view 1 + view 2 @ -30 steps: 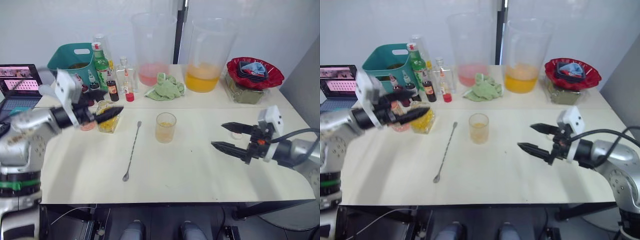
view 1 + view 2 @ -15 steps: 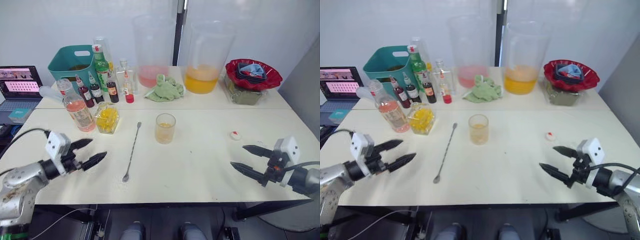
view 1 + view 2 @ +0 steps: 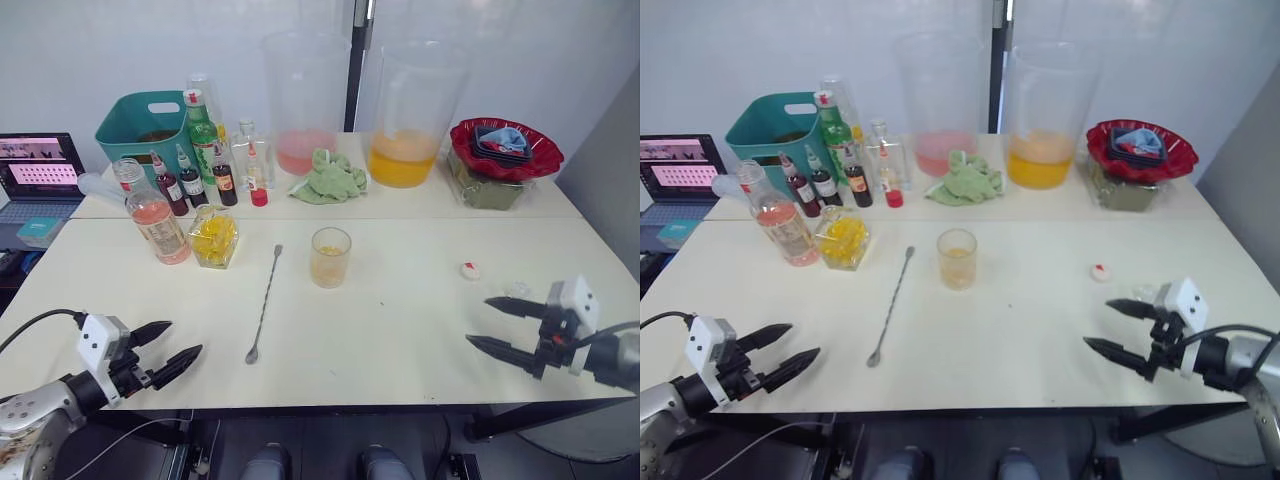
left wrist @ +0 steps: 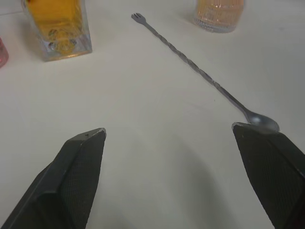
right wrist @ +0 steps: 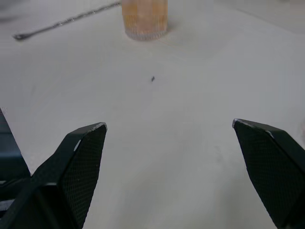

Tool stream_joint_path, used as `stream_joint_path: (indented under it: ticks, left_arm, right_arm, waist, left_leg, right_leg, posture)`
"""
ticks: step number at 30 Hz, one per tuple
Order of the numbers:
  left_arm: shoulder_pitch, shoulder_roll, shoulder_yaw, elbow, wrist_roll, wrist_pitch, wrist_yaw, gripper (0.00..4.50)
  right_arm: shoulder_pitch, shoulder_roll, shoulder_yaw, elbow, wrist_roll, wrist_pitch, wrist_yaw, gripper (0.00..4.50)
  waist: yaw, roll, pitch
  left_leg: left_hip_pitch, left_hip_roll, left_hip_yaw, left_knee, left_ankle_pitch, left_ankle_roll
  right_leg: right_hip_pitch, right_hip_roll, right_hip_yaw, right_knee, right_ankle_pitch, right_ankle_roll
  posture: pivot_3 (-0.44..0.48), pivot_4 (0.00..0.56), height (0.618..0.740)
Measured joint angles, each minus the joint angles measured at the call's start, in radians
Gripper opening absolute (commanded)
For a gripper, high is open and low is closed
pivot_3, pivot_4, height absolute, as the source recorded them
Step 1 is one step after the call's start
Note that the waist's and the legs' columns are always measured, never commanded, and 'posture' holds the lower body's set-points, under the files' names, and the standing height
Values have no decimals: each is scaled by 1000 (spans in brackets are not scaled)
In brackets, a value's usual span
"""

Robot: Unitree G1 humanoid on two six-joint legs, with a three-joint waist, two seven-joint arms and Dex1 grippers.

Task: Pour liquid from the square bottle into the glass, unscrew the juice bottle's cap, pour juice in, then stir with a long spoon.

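Head views, progress: you have pale orange liquid in the glass [image 3: 331, 256], and the square bottle [image 3: 214, 237] stands on the counter [image 3: 400, 330] well to the glass's left. The juice bottle [image 3: 152, 213] stands just left of the square bottle, neck bare. The cap [image 3: 470, 270] lies on the counter well to the right of the glass. Judged from that, both pours look done.
Head views, left to do: the long spoon [image 3: 264, 302] lies flat just left of the glass, untouched, so stirring is what remains for you.
Head views, tools: your left tool [image 3: 163, 351] hangs at the counter's near edge, far left of the glass, spread wide and empty. Your right tool [image 3: 507, 325] sits at the near edge to the glass's right, also wide and empty.
Left wrist view: here you see what the head views blur: the spoon's twisted stem, forked far end and oval bowl, the bowl nearest this tool, with the glass beyond.
Right wrist view: this one gives you the glass straight ahead across bare counter, the spoon to its left.
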State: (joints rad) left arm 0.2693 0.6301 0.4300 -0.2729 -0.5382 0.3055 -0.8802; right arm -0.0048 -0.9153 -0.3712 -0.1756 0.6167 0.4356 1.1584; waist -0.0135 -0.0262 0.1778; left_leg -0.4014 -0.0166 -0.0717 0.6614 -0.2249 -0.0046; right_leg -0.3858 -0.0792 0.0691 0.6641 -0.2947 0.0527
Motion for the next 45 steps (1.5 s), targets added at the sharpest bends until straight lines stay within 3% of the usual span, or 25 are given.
stream_joint_path:
  ticks: [8,11,19,29,43,45]
  left_arm:
    - [26,-140,-125,-246,7,121,236,4487]
    - [-12,-216,-216,-316,32,210,384,4487]
    - [-134,-289,-406,-308,191,290,590,4487]
    - [-264,-368,-501,-196,329,343,715,4487]
    - [-357,-399,-499,-122,393,394,744,17]
    - [-369,-381,-494,-128,398,407,736,17]
  right_arm:
    - [-120,-104,86,-44,127,149,167,4500]
    - [-162,-110,120,-52,137,171,191,4500]
    - [-176,-110,131,-66,134,174,186,4500]
    - [-163,-115,125,-103,134,193,146,4500]
    - [-138,-117,121,-155,123,203,99,4500]
    - [-139,-117,121,-165,123,204,93,4500]
  waist:
    - [7,0,0]
    - [10,0,0]
    - [17,0,0]
    - [27,0,-1]
    - [37,3,-3]
    - [37,4,-3]
  left_leg:
    - [-2,-1,-1,0,0,0]
    - [-2,-1,-1,0,0,0]
    - [-2,-2,0,0,0,0]
    - [-2,-2,0,0,0,0]
    - [-1,-3,0,0,1,-1]
    - [-1,-3,0,0,1,-1]
  right_leg:
    - [-1,-1,-1,0,0,0]
    - [0,0,-1,-1,0,1]
    - [-1,1,-1,0,0,1]
    - [-1,1,-1,0,0,1]
    - [1,1,-1,0,0,1]
    - [1,1,-1,0,0,1]
  posture:
    - [0,150,740]
    - [0,150,740]
    - [0,150,740]
    - [0,150,740]
    - [0,150,740]
    - [0,150,740]
